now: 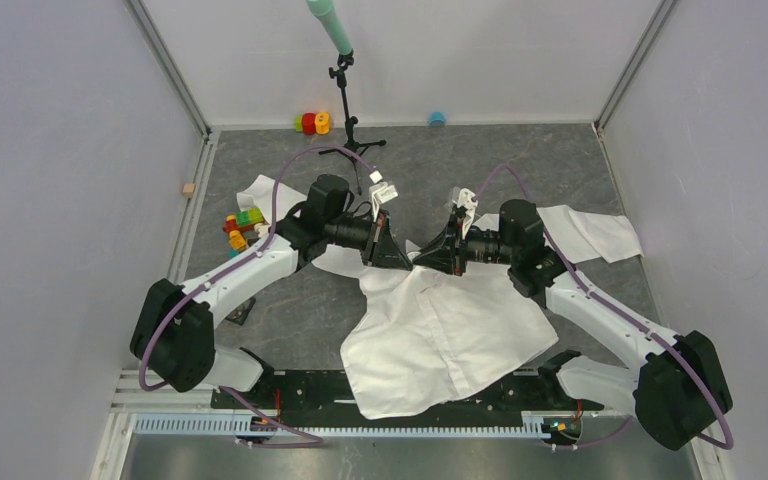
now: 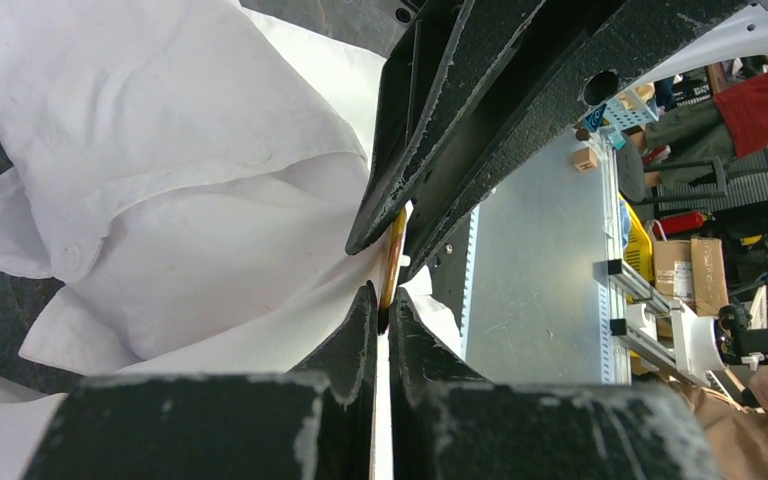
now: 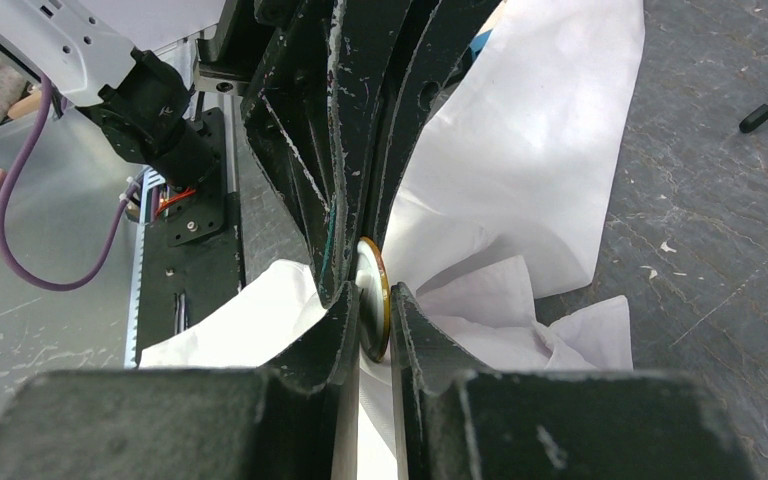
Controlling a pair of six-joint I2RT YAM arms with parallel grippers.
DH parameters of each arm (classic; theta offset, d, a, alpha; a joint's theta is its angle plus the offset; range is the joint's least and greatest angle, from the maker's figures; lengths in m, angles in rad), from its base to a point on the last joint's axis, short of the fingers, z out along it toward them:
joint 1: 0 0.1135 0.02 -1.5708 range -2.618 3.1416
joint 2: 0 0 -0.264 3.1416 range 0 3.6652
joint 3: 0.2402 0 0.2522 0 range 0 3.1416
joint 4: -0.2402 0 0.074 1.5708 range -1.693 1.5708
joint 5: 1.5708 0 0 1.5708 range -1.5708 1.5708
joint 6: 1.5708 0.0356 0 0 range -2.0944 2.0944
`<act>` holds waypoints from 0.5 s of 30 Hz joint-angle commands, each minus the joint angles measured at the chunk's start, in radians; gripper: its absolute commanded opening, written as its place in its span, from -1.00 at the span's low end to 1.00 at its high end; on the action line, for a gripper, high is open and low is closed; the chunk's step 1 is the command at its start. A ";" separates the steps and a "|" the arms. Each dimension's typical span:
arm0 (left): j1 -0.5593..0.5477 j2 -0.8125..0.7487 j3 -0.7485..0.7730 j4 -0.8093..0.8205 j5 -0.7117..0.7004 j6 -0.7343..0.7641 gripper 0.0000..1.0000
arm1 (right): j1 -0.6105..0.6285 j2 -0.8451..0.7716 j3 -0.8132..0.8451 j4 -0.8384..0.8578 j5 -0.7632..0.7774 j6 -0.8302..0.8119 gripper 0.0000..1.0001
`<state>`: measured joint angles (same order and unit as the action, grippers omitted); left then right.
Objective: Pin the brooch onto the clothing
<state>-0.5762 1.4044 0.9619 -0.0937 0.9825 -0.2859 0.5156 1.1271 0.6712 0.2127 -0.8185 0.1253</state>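
Note:
The white shirt [image 1: 440,340] lies crumpled on the grey table, with its collar end raised between the two arms. My left gripper [image 1: 407,262] and right gripper [image 1: 418,258] meet tip to tip above it. In the right wrist view the right gripper [image 3: 372,320] is shut on the brooch [image 3: 372,290], a small disc with a gold rim, seen edge-on with shirt cloth [image 3: 520,180] against it. In the left wrist view the left gripper [image 2: 383,310] is shut on the brooch's orange-gold edge [image 2: 394,255], with white cloth [image 2: 190,230] between its jaws. The brooch is hidden in the top view.
Coloured toy blocks [image 1: 243,228] sit left of the left arm. A microphone stand [image 1: 350,120] stands at the back, with a red and yellow toy [image 1: 312,123] and a blue cap [image 1: 437,118] by the back wall. A small wooden cube [image 1: 189,188] lies at the left edge.

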 commanded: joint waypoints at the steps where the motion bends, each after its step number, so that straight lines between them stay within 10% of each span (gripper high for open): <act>1: 0.030 -0.053 0.008 -0.008 0.040 -0.024 -0.95 | -0.027 -0.013 -0.030 -0.048 0.131 -0.071 -0.92; 15: 0.058 -0.038 0.011 -0.027 -0.007 -0.032 -0.96 | -0.032 -0.036 -0.034 -0.060 0.155 -0.082 -0.67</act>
<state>-0.5663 1.4044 0.9619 -0.0742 0.9585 -0.2867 0.5194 1.1133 0.6628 0.2218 -0.7727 0.1093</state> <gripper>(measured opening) 0.051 0.165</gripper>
